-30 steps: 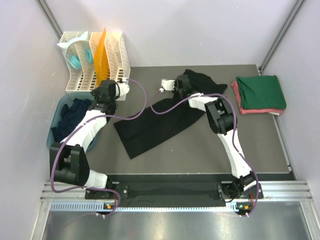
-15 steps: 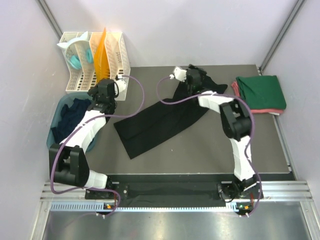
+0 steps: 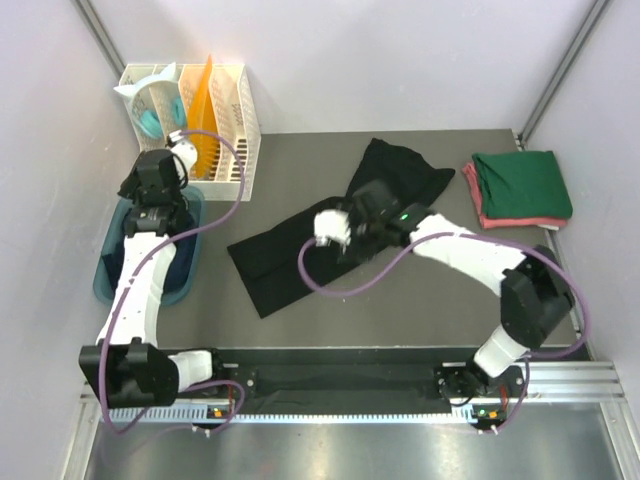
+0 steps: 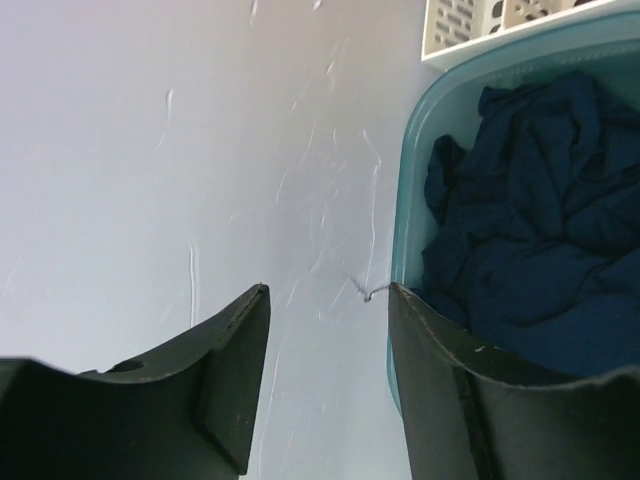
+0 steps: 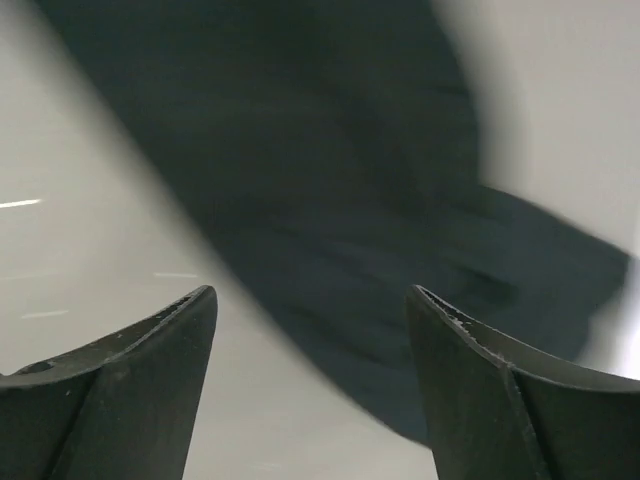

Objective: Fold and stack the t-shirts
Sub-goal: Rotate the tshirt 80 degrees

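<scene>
– Two shirts lie folded at the far right corner, seen from above: a dark green cloth t-shirt [image 3: 525, 180] squared on top of a pinkish-red cloth t-shirt [image 3: 515, 223], whose edge peeps out on the near side. The pair sits close to the table's right edge.

– And the one being worked on?

– A long black cloth t-shirt [image 3: 280, 262] lies slantwise across the middle of the grey table [image 3: 400, 315], from near left to far right, its far end rumpled. The right arm [image 3: 470, 255] reaches in over its middle. Bare table runs along the whole near edge, and a strip lies open between the black shirt and the folded pair.

– The other side?

– The left arm [image 3: 135, 290] stretches up the left side over a teal-blue plastic tub [image 3: 102, 280], which sits just in front of a white slotted plastic rack [image 3: 228, 110].

– What does its wrist camera show?

– The left gripper [image 4: 327, 290] has its fingers parted with nothing between them, over the tub's outer rim. A crumpled navy cloth t-shirt [image 4: 530, 240] fills the tub, and the rack's corner shows beyond it.

– And the right wrist?

– Blurred. The right gripper [image 5: 310, 292] hangs wide apart and empty above the black shirt, with pale table on both sides of the cloth.
</scene>
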### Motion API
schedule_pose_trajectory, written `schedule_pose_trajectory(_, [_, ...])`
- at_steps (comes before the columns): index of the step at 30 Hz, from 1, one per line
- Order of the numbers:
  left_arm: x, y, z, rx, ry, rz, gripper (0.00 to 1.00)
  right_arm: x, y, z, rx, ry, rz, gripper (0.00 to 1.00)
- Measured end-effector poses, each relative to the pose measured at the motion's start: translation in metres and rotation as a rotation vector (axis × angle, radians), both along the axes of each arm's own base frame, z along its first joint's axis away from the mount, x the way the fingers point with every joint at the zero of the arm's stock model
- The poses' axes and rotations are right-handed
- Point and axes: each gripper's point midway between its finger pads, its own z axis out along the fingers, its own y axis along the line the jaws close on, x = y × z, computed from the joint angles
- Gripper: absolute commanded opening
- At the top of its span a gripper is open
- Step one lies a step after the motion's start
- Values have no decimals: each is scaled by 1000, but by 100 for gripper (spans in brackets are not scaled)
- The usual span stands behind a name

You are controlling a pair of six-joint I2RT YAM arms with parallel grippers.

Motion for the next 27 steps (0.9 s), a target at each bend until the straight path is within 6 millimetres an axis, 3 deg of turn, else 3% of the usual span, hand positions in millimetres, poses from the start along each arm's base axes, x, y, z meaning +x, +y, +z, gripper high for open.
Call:
schedule_pose_trajectory(4, [-18,7,6,-23,-13,21,53,-68,25,-62,-152,158,148,79])
schedule_pose_trajectory(7, [-29,6,10,-45,-31,18,53,-99,49,-78,-201,170,238,78])
schedule_pose_trajectory(11, [-38,3,15,-53,-56,5,54,-124,79,-90,-233,165,323,76])
schedule_pose_trajectory(18, [-43,1,17,-34,-53,-19,53,-144,130,-111,-248,122,405,64])
schedule_pose_trajectory(21, [-40,0,17,-40,-45,-29,54,-139,144,-121,-247,109,398,56])
schedule_pose_trajectory(27, [-39,-2,18,-40,-42,-42,54,-120,171,-118,-195,37,372,52])
